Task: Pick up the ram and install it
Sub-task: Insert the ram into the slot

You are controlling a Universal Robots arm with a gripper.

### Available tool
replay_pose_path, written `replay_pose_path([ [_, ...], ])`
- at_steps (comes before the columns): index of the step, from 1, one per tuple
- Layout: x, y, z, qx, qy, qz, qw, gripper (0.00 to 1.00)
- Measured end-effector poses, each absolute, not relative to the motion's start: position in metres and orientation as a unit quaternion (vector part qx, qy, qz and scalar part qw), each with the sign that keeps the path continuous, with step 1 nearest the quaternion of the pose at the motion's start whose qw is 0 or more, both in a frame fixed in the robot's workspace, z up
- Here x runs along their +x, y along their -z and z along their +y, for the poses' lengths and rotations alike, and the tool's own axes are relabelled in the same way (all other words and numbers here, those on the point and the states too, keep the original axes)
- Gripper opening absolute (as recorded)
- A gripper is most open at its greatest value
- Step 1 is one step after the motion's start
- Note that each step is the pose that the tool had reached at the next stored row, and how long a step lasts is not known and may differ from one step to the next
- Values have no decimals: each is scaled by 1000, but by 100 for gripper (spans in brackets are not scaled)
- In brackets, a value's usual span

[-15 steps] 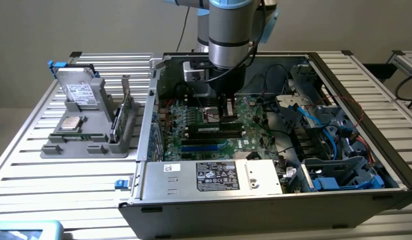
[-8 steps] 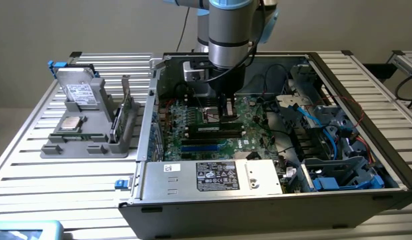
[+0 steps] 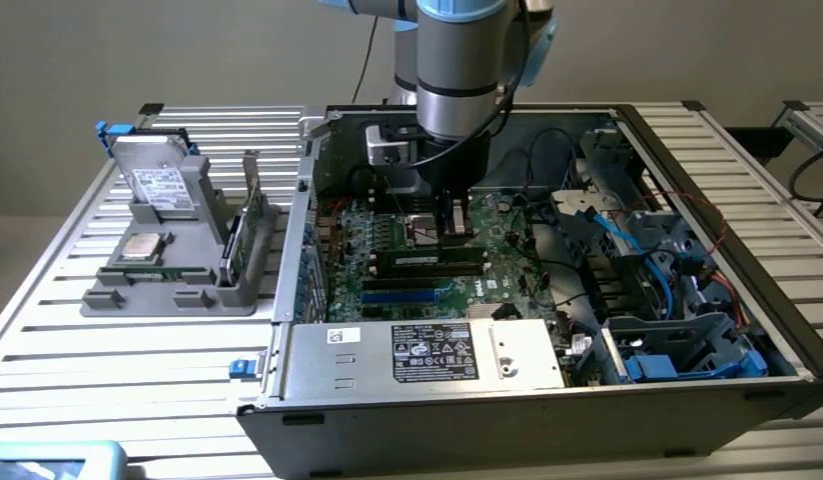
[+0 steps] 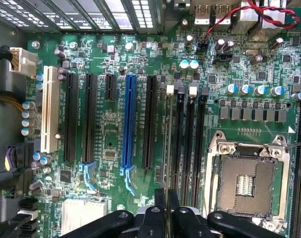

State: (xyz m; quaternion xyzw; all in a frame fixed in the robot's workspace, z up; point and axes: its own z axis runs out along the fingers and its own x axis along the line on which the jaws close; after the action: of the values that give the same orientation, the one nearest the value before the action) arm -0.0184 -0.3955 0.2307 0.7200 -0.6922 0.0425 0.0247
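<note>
The ram (image 4: 168,144) shows edge-on in the wrist view as a thin strip. It stands in the memory slot nearest the long black expansion slot, beside the other black memory slots (image 4: 189,144). My gripper (image 4: 166,210) is shut on the ram, its two black fingers pressed close on either side of the top edge. In the exterior view the gripper (image 3: 451,236) reaches down inside the open computer case. The ram (image 3: 431,262) runs lengthwise right under it on the green motherboard (image 3: 384,235).
An open processor socket (image 4: 247,181) lies beside the memory slots, and a blue expansion slot (image 4: 128,124) on the other side. Cables and blue drive bays (image 3: 651,300) crowd the case at the exterior view's right. A grey fixture (image 3: 171,270) holding parts stands outside the case at its left.
</note>
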Motion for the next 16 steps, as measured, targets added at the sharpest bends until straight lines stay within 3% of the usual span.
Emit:
replay_pose_path([
  [16,-19,-228,-394,720,-43,-692,25,13],
])
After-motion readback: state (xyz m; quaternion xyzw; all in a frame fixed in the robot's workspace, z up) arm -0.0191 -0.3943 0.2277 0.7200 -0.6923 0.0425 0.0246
